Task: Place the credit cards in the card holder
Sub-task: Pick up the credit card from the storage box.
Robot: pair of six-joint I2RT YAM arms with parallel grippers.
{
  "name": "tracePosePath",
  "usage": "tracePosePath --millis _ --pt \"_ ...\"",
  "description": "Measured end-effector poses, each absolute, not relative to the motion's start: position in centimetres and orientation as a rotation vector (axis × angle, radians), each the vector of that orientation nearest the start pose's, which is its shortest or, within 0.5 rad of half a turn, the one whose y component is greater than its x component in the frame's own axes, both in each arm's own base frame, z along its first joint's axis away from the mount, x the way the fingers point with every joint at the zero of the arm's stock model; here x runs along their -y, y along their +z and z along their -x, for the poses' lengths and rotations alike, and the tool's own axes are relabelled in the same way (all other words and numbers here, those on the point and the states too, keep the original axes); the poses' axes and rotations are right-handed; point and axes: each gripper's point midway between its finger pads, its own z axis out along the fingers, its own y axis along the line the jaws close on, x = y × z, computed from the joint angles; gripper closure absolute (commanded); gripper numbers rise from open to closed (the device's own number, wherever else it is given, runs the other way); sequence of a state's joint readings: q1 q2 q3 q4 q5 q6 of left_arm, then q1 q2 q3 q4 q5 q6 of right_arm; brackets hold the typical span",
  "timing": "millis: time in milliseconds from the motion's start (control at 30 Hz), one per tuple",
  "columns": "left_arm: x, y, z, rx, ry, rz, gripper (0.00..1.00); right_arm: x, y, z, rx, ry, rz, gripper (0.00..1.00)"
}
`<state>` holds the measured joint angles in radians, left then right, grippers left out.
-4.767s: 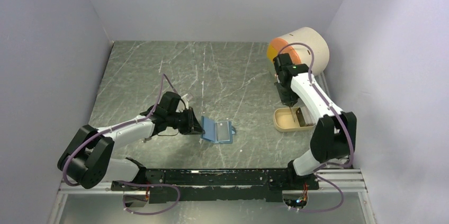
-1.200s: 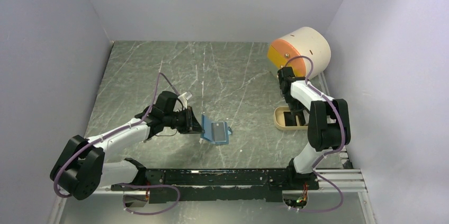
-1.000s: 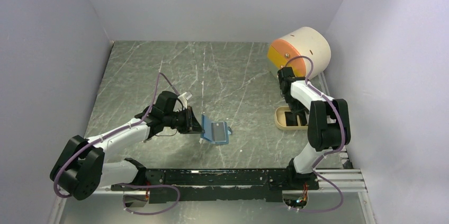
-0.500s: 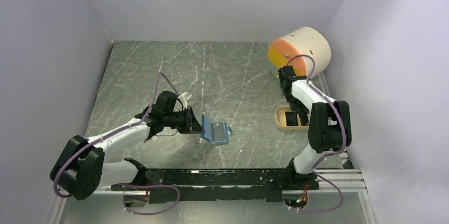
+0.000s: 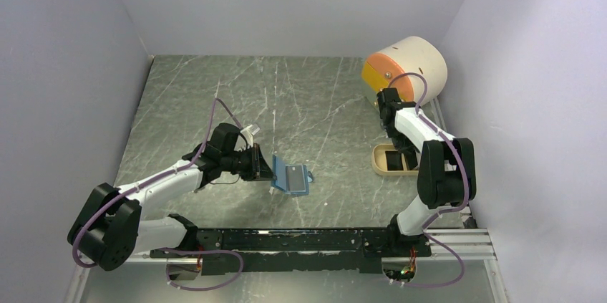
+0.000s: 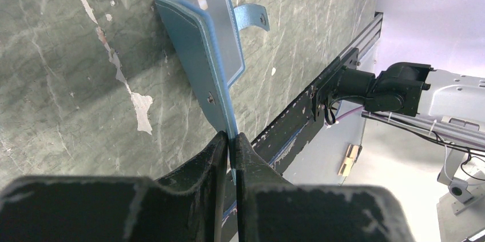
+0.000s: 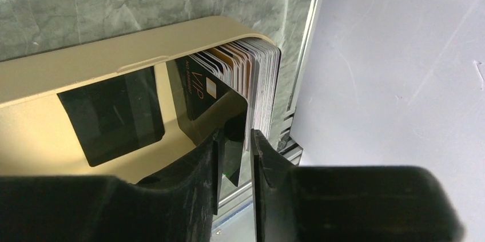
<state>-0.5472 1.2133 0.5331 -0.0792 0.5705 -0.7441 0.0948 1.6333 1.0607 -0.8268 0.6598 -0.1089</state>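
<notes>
**A:** Where's the card holder (image 5: 292, 180), and which way does it point?

**B:** Just toward 6 o'clock from the middle of the desk (image 5: 300, 95). Its long axis runs roughly 12 to 6 o'clock. It is partly open, with a greyish panel on the inner face and the snap strap (image 6: 251, 15) sticking out toward 3. My left jaws are clenched on the edge of its 9 o'clock side, so it sits tilted. The far side is down at the desk.

**A:** And the arm behind it?

**B:** My left arm (image 5: 168, 178) stretches low from 7 o'clock, with the wrist level and aimed at 3.

**A:** The other side?

**B:** My right arm (image 5: 415, 124) has its elbow folded high and its wrist bent down into the tan tray (image 7: 114, 53) at the desk's 3 o'clock edge. The credit cards (image 7: 260, 82) stand on edge there, packed against the tray's end wall. 1 black VIP card (image 7: 197, 99) leans off the front. My right jaws are narrowed around its lower corner, but I cannot tell whether they pinch it.
</notes>
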Motion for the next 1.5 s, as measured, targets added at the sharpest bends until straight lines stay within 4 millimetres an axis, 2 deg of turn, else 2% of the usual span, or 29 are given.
tracePosePath --millis 133,333,467,700,1133,1333,1500 --pt "24.9 8.9 -18.1 -2.557 -1.250 -0.069 0.85 8.5 8.1 -27.9 -2.817 -0.966 0.204 0.83" --pt "24.9 8.9 -18.1 -2.557 -1.250 -0.069 0.85 8.5 8.1 -27.9 -2.816 -0.966 0.201 0.85" --pt "24.9 8.9 -18.1 -2.556 -1.248 -0.074 0.85 8.4 8.2 -27.9 -2.819 -0.958 0.197 0.94" --pt "24.9 8.9 -18.1 -2.555 -1.247 -0.077 0.85 6.7 8.8 -28.6 -2.831 -0.847 0.181 0.96" --pt "24.8 8.8 -18.0 -2.562 -1.245 -0.075 0.85 4.6 8.8 -28.5 -2.885 -0.683 0.159 1.00" --pt "24.5 8.8 -17.9 -2.579 -1.220 -0.065 0.88 3.7 9.8 -29.1 -2.882 -0.666 0.131 1.00" --pt "24.3 9.3 -18.6 -2.553 -1.188 -0.023 0.91 2.6 12.2 -30.1 -2.834 -0.664 0.100 1.00"
